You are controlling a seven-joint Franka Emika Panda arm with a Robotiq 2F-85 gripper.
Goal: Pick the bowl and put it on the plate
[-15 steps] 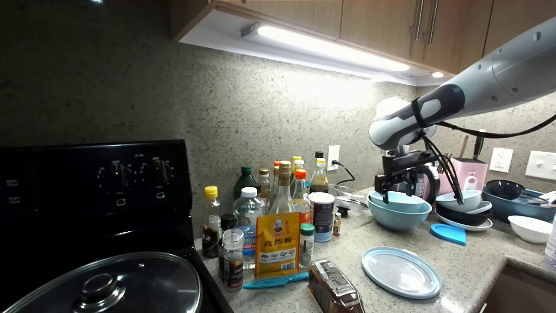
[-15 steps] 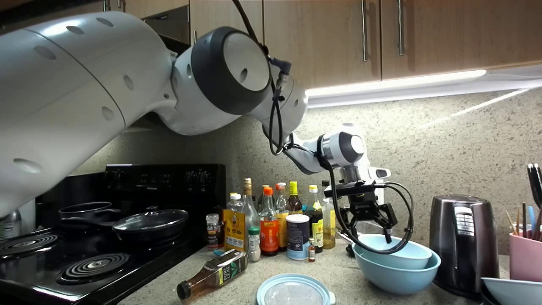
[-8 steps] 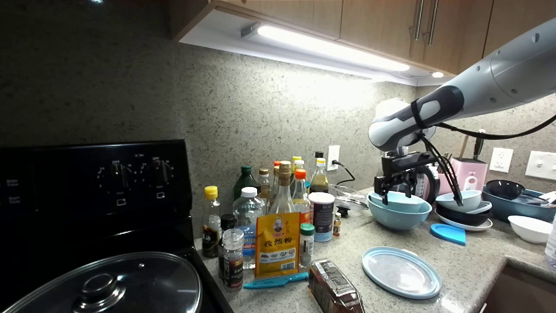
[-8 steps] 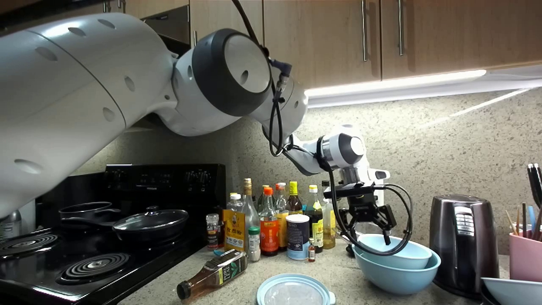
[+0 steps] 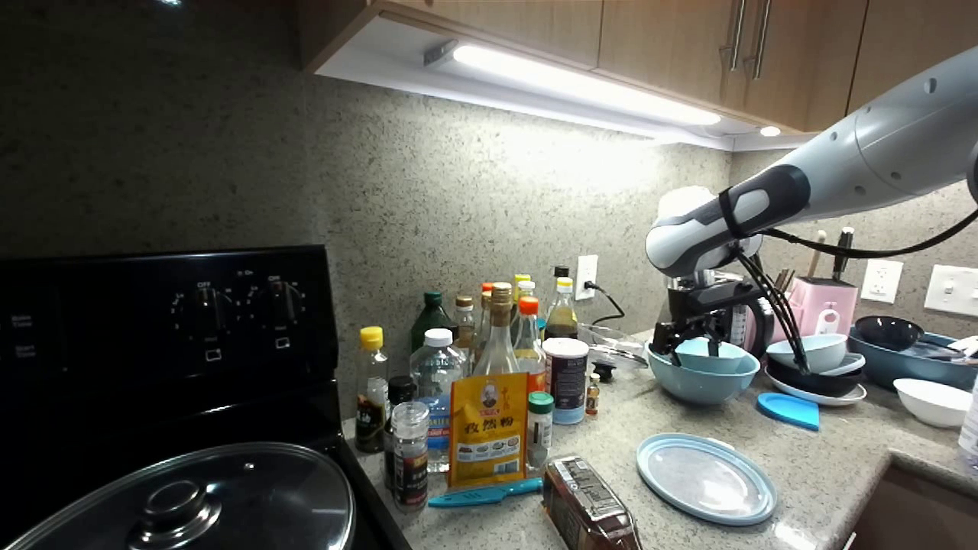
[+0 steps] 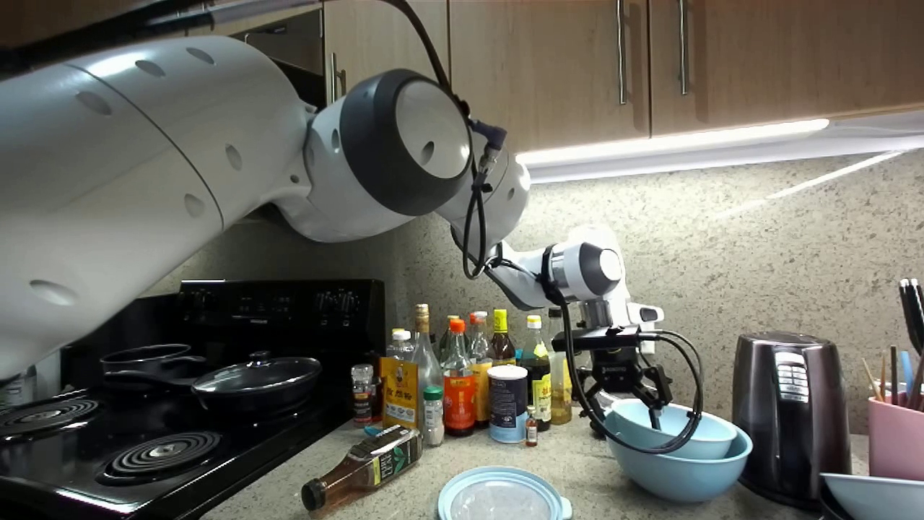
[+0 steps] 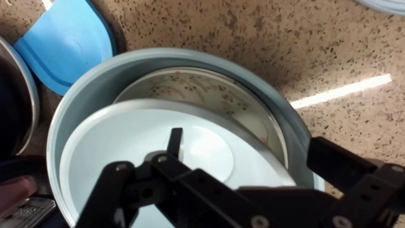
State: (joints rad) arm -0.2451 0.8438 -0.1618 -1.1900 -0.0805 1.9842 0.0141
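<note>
**Hanging over a wide bowl (image 5: 703, 388) with a released tool (image 5: 695, 356)**

See the tool pointing down, with both fingers (image 7: 175, 141) spread well apart. In the wrist view, find one fingertip set against the hollow of a smaller bowl (image 7: 104, 136) and the opposite one across the rim of the wide bowl, with the rim of the smaller bowl running between. Cannot tell about contact with either.

Find the wide bowl upright on the bench (image 5: 611, 435) in both exterior views, near a dark kettle (image 6: 758, 404). Inside, make out a flowered bowl (image 7: 193, 88) in the wrist view, partly covered by the smaller bowl. Note the plate (image 5: 707, 481) lying flat on the same bench, well apart from the wide bowl. Just beside the wide bowl, spot a flat blue thing (image 7: 69, 47), then a stack of dishes (image 5: 833, 386) close by and, farther along in an exterior view, a white bowl (image 5: 936, 402).

Toward the wall, note a crowd of bottles (image 6: 460, 397), with a yellow packet (image 5: 489, 428) upright in front and a blue knife (image 5: 485, 494) lying at its foot. Between plate and stove (image 6: 281, 433), in an exterior view, see a brown bottle (image 6: 375, 462) on its side. On the stove, in both exterior views, note a pan under a glass lid (image 5: 252, 496).
</note>
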